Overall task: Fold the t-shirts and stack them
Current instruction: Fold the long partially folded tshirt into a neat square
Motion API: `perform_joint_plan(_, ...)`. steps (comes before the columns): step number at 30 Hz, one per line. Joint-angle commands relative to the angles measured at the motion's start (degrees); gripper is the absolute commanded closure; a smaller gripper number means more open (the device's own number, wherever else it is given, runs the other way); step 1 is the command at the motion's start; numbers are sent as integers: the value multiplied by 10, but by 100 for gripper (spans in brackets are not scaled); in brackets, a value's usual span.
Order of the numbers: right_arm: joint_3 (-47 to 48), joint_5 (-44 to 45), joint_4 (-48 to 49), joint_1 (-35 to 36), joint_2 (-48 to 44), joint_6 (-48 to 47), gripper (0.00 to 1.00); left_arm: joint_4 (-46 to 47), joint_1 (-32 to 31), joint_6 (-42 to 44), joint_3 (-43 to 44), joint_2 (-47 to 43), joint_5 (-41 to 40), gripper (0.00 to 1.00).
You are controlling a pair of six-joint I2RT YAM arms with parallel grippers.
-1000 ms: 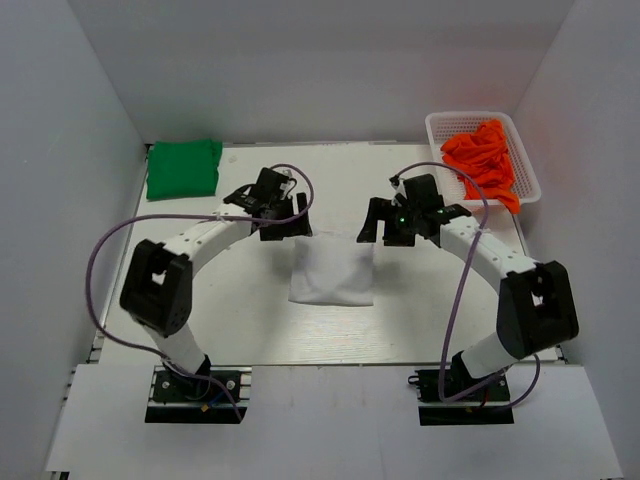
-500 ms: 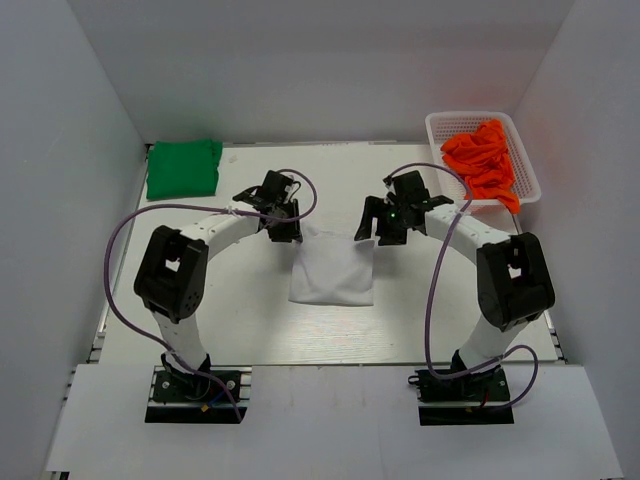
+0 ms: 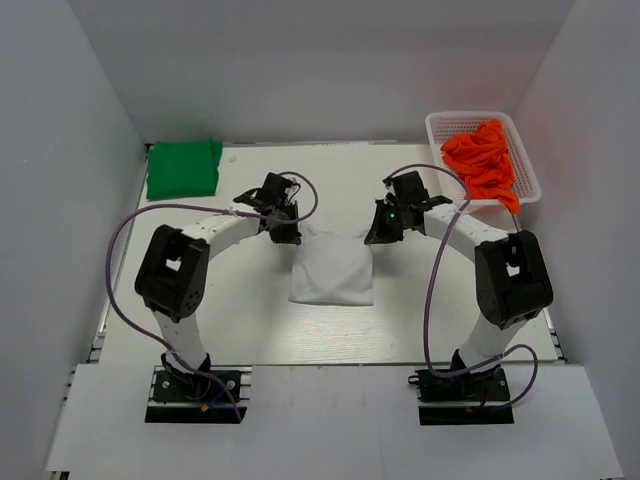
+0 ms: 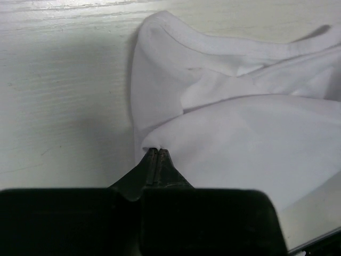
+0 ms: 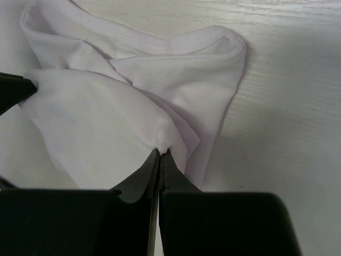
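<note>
The plain white cloth t-shirt [image 3: 332, 270] lies folded into a rough square in the middle of the pale wooden counter [image 3: 240, 325], between the two arms. Its sleeves cannot be made out in any view. From above, both far corners are covered by the black arm heads. In each wrist view the near part of the cloth is cut off behind the dark body of the pincer. In the left wrist view the shirt [image 4: 240, 144] shows a hemmed edge curling over loose layers. The right wrist view shows the shirt [image 5: 106, 122] bunched the same way. A dark wedge [image 5: 13, 90] at the left border of that view is too cropped to identify.

The left pincer [image 3: 285, 232] [image 4: 154, 152] is pressed together, with a fold of the white shirt's far left corner nipped at its tips. The right pincer [image 3: 378, 232] [image 5: 161, 153] is likewise clamped, on a fold at the far right corner.

The bright green cloth t-shirt [image 3: 183, 168] sits folded at the counter's far left corner, well apart. A white plastic lattice basket [image 3: 433, 127] at the far right holds crumpled orange cloth [image 3: 485, 160].
</note>
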Motion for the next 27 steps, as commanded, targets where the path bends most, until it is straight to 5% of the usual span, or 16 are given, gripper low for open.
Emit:
perform_joint_plan(1, 6, -19, 2, 0, -65, -25, 100, 50, 1, 14, -22, -115, 25, 100)
perform_joint_plan(13, -74, -31, -36, -3, -255, -16, 100, 47, -6, -21, -123, -374, 4, 100)
perform_joint_plan(27, -31, -14, -13, -10, -222, -15, 100, 96, 0, 4, -47, -270, -25, 100)
